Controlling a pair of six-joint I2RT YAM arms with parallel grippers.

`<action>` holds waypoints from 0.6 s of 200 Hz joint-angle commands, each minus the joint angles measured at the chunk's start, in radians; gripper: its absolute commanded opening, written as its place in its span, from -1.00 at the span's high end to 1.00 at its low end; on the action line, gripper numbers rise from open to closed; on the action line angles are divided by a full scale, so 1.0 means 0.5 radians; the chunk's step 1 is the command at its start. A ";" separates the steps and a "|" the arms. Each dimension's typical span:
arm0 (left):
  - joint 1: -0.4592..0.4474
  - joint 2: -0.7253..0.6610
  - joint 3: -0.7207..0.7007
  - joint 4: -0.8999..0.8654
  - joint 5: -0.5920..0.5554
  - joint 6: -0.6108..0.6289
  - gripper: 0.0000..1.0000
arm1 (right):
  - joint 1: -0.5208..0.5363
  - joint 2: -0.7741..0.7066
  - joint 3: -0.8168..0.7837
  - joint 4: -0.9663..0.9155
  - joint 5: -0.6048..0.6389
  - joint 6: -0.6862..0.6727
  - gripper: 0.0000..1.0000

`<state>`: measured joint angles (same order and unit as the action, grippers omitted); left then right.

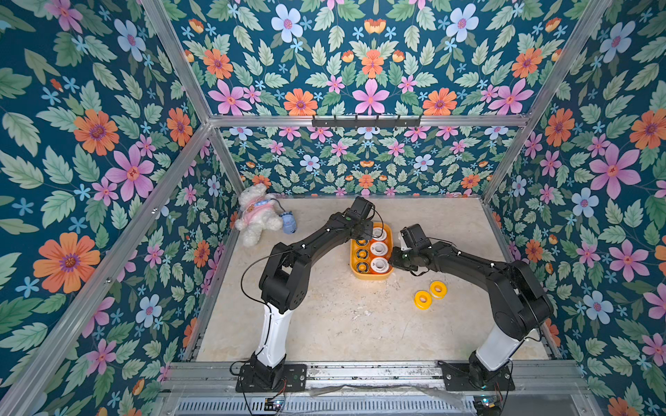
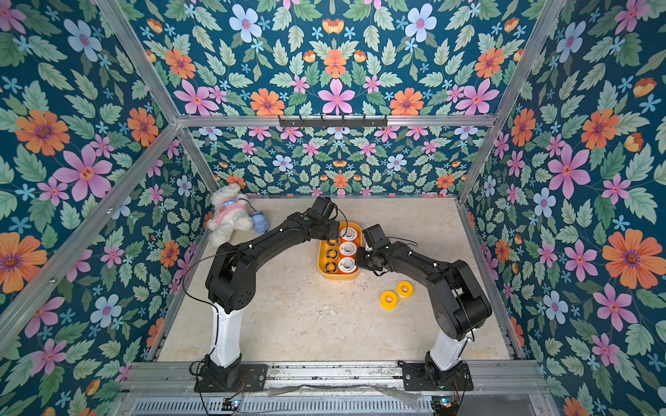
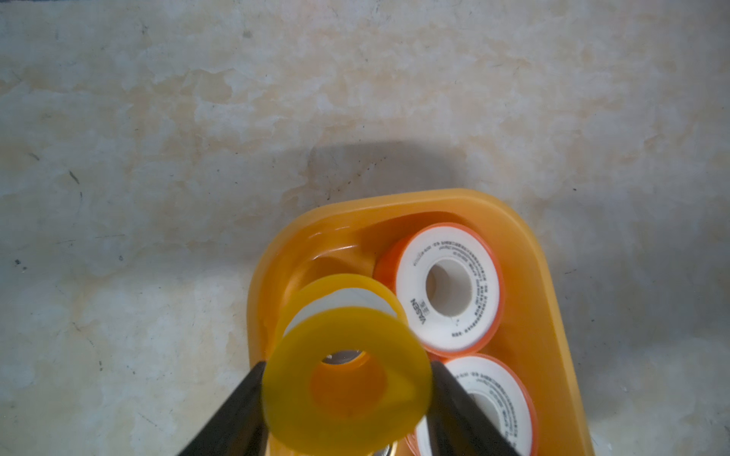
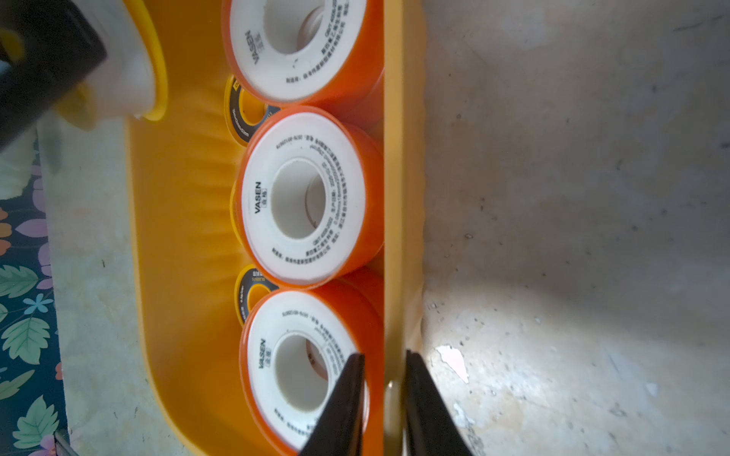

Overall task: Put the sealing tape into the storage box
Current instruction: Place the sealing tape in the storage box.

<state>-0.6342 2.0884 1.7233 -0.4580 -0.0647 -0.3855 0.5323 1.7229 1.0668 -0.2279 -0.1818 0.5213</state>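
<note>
The yellow storage box [image 1: 371, 277] [image 2: 338, 276] stands mid-table. It holds three white-faced, orange-rimmed spools of sealing tape [image 4: 260, 221] in a row, with small black-and-yellow spools [image 1: 361, 254] beside them. My left gripper [image 3: 347, 367] is shut on a yellow spool [image 3: 288, 387] of white tape, held on edge just above the box's far left corner [image 3: 276, 252]. My right gripper [image 4: 385, 355] is shut on the box's right rim [image 4: 395, 197], one finger inside and one outside. Two more yellow spools [image 1: 422, 299] [image 1: 438, 289] lie flat on the table, to the right of the box and nearer the front.
A white plush toy [image 1: 257, 218] with a small blue object [image 1: 289, 223] lies in the back left corner. Floral walls close in the table on three sides. A metal rail [image 1: 360, 372] with both arm bases runs along the front edge.
</note>
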 commanded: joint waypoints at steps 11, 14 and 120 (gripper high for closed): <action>0.001 0.031 0.028 -0.032 -0.031 0.027 -0.25 | 0.003 0.001 0.020 -0.001 0.032 -0.021 0.51; 0.003 0.036 0.031 -0.039 -0.032 0.028 -0.25 | 0.004 0.002 0.020 -0.001 0.032 -0.021 0.51; 0.001 0.176 0.113 -0.087 -0.038 0.024 -0.25 | 0.003 -0.010 0.017 -0.013 0.040 -0.029 0.47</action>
<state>-0.6342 2.1677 1.7702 -0.4812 -0.0750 -0.3828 0.5327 1.7226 1.0725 -0.2295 -0.1772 0.5209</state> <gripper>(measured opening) 0.626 0.260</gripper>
